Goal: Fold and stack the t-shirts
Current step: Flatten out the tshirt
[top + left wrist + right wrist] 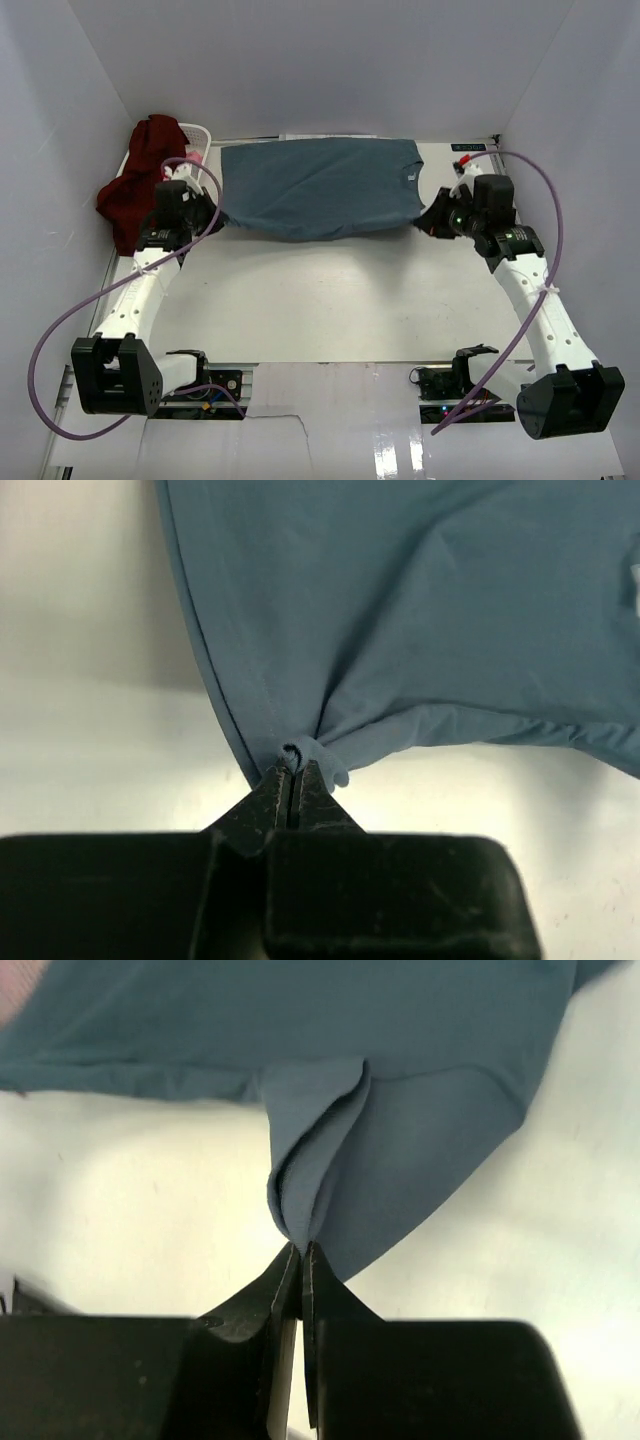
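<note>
The white plastic laundry basket (200,132) at the desk's (320,300) far left corner has a dark maroon cloth t-shirt (135,190) draped over it and a pink t-shirt (196,156) inside. The dusty teal-blue cloth t-shirt (320,185) spreads along the far edge between my claws. My left claw (290,770) is pinched tight on its near left corner, and my right claw (302,1250) on its near right corner.

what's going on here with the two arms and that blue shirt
Two robot arms are handling a dusty teal-blue cloth t-shirt, which is spread sideways across the far part of the white table. The left claw is shut on the shirt's near left corner. The right claw is shut on a bunch of cloth at its near right end, so the shirt is stretched between them. No fold shows yet. A dark maroon t-shirt lies crumpled at the far left by a white plastic basket.
</note>
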### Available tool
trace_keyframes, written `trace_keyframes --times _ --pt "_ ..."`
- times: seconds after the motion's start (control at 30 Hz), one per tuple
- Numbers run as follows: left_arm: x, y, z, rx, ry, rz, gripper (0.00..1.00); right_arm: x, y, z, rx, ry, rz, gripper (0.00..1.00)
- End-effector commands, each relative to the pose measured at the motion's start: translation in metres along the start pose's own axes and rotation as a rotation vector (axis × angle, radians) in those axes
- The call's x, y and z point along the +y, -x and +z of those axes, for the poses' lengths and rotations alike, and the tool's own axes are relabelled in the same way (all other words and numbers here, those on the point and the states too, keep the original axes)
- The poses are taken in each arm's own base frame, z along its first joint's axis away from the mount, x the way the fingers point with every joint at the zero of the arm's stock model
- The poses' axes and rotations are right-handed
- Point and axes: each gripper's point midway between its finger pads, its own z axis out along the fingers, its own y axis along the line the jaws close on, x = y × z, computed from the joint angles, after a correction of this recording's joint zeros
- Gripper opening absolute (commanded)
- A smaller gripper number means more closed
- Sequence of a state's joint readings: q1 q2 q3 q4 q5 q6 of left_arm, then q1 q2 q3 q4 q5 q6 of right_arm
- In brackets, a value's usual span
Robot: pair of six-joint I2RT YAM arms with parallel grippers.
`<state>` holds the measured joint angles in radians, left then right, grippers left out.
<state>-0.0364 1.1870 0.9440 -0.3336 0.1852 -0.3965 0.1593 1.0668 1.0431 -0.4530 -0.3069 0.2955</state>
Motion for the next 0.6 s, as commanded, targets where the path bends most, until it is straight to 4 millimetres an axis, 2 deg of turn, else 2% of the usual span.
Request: trace_keyframes --times 0.0,0.03,0.1,0.13,0.17,0.2,0.23,0.3,0.33,0.37,0.43,0.47,0.57 --pt "0.012 -0.027 -0.019 0.069 0.07 -0.071 0.0 0.006 -0.044 -0.019 0.147 0.008 0.096 0.08" --pt "0.013 -0.026 -0.021 0.06 0.078 -0.069 0.0 0.004 -0.044 -0.025 0.158 -0.011 0.082 0.08" --pt "0.01 -0.013 -0.021 0.032 0.074 -0.067 0.0 -0.001 -0.022 -0.032 0.085 -0.072 0.046 0.08" --pt "0.008 -0.012 -0.014 0.05 0.069 -0.07 0.0 0.006 0.002 -0.04 0.025 -0.073 0.024 0.08" --pt "0.002 -0.007 -0.011 0.06 0.043 -0.071 0.0 0.009 0.014 -0.039 0.012 -0.067 0.011 0.08" --pt "-0.01 0.014 -0.013 0.028 0.016 -0.066 0.0 0.016 0.029 -0.042 -0.014 -0.052 -0.007 0.08" --pt "-0.016 0.025 -0.014 0.013 0.001 -0.064 0.0 0.032 0.061 -0.057 -0.092 -0.024 -0.043 0.08" --pt "-0.032 0.057 -0.027 -0.069 -0.037 -0.045 0.0 0.046 0.092 -0.073 -0.177 -0.008 -0.096 0.08" --pt "-0.047 0.086 -0.044 -0.147 -0.068 -0.028 0.0 0.058 0.115 -0.092 -0.257 0.006 -0.134 0.08" --pt "-0.056 0.104 -0.063 -0.212 -0.086 -0.009 0.0 0.065 0.131 -0.109 -0.342 -0.001 -0.181 0.08" --pt "-0.072 0.137 -0.096 -0.33 -0.112 0.028 0.0 0.073 0.151 -0.135 -0.455 -0.015 -0.23 0.08" --pt "-0.079 0.148 -0.118 -0.393 -0.129 0.042 0.0 0.08 0.16 -0.155 -0.529 -0.018 -0.259 0.08" --pt "-0.09 0.171 -0.159 -0.545 -0.153 0.056 0.0 0.097 0.187 -0.193 -0.699 -0.01 -0.332 0.08"
